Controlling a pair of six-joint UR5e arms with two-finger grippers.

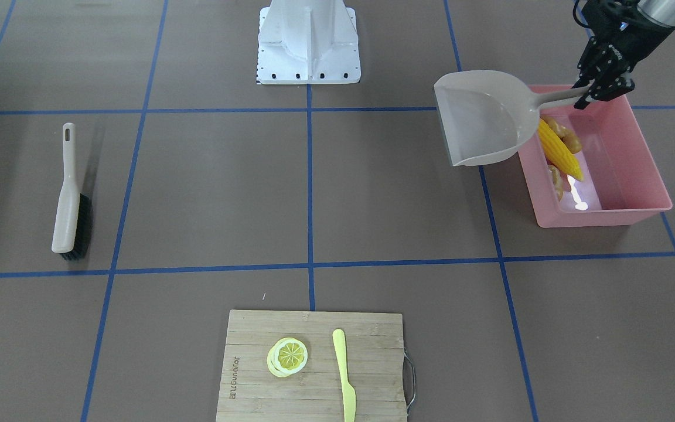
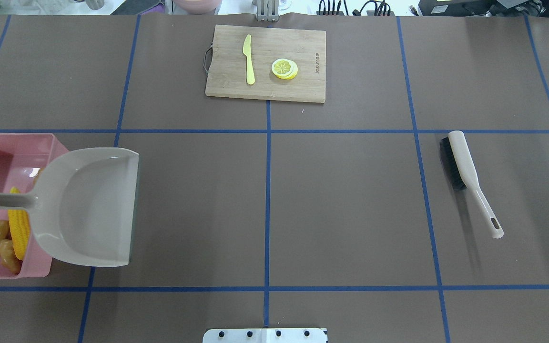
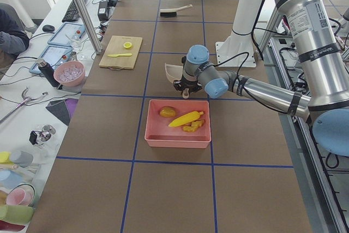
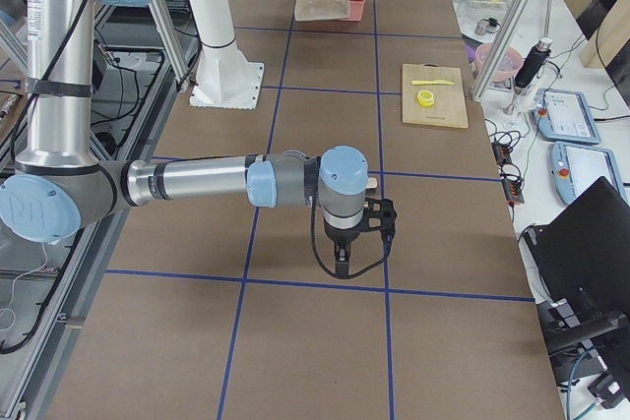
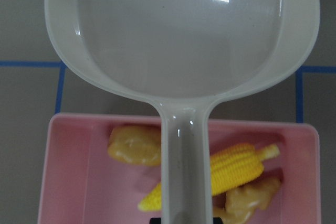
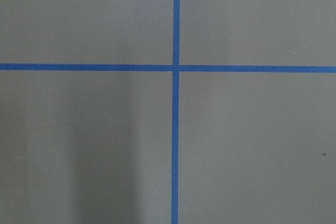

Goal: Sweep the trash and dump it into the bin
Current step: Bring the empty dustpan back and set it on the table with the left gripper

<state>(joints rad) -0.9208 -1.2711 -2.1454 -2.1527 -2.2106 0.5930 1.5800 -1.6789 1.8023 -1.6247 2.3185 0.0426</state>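
The pink bin (image 1: 601,217) stands at the table's end on my left side. In it lie the trash pieces: a yellow corn cob (image 5: 236,163), a rounded tan potato (image 5: 134,145) and a knobbly ginger root (image 5: 252,198). My left gripper (image 1: 586,97) is shut on the handle of the beige dustpan (image 1: 481,120). It holds the handle over the bin while the empty scoop sticks out past the bin's wall above the table. My right gripper (image 4: 340,265) hangs low over bare table and shows only in the exterior right view, and it is wide open.
A beige brush (image 2: 465,171) with black bristles lies flat on the table's right side. A wooden cutting board (image 2: 265,90) at the far edge carries a pale yellow knife (image 2: 249,59) and lemon slices (image 2: 284,68). The robot's base plate (image 2: 265,336) sits at the near edge.
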